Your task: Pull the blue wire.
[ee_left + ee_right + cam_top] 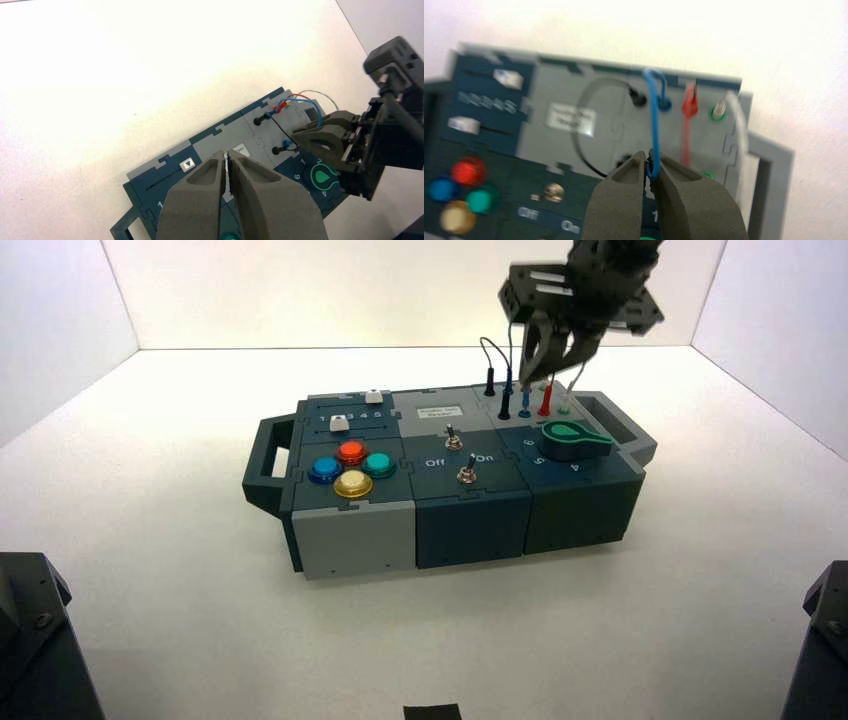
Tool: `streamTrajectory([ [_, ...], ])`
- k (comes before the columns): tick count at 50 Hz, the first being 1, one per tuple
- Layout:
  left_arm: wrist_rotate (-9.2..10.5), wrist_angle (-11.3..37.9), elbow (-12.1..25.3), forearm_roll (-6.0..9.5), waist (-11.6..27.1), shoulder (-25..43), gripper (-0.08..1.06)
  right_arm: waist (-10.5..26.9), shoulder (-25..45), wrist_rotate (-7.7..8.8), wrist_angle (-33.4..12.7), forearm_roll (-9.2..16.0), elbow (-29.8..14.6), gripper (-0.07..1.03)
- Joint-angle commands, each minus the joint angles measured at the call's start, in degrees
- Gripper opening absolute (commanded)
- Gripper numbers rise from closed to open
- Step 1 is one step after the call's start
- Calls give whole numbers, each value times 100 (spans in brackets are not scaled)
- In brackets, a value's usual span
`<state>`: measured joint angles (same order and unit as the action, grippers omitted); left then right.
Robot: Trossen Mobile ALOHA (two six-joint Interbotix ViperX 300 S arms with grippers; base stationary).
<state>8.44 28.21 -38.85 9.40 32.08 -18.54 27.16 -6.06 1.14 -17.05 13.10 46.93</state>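
The blue wire (654, 115) arches up from its blue plug (665, 104) in the grey panel at the box's far right part. My right gripper (652, 162) is shut on the wire's near end, and the wire runs up from between the fingertips. From above, the right gripper (548, 368) hangs over the row of plugs, with a blue plug (524, 402) below it. The left wrist view shows the blue wire (312, 106) looping beside the right gripper (300, 137). My left gripper (228, 156) hovers shut clear of the box, holding nothing.
A black wire (584, 145) loops beside the blue one on one side, and a red wire (686, 135) with its red plug stands on the other. The box (470, 525) also bears a green knob (575, 438), two toggle switches (452, 438) and coloured buttons (350, 468).
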Motion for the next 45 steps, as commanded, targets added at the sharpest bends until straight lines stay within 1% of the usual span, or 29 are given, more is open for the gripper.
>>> streamTrajectory([
  [1,-18,-18,193,0,26,-123,3,-9,-457,9,-105,-18,-264,-2],
  [7,-18,-18,202,-9,26,-123,3,-35,-589,9,-141,-18,-255,-2],
  [18,-18,9,176,-9,26,-123,3,-44,-492,9,-132,-18,-62,-2],
  [25,-18,9,176,-9,26,-123,3,-44,-492,9,-132,-18,-35,-2],
  [26,-18,9,167,0,26,-123,3,-44,-492,9,-132,-18,-35,-1],
  [27,-18,9,167,0,26,-123,3,-44,-492,0,-114,-18,-35,3],
  [28,-18,9,167,-9,26,-123,3,-44,-483,0,-105,-18,-35,6],
  [30,-18,18,167,-9,26,-123,3,-44,-483,-9,-88,-18,-35,8],
  [31,-18,18,167,-9,26,-123,3,-44,-475,-9,-9,-18,-35,9],
  [33,-18,18,167,-9,26,-123,3,-44,-466,-9,18,-18,-26,9],
  [35,-18,18,167,0,26,-132,3,-53,-431,9,167,-26,-26,9],
  [38,-18,18,167,0,26,-132,3,-70,-369,9,255,-35,-44,11],
  [45,-18,18,167,-9,26,-158,3,-114,-211,9,290,-44,-123,15],
])
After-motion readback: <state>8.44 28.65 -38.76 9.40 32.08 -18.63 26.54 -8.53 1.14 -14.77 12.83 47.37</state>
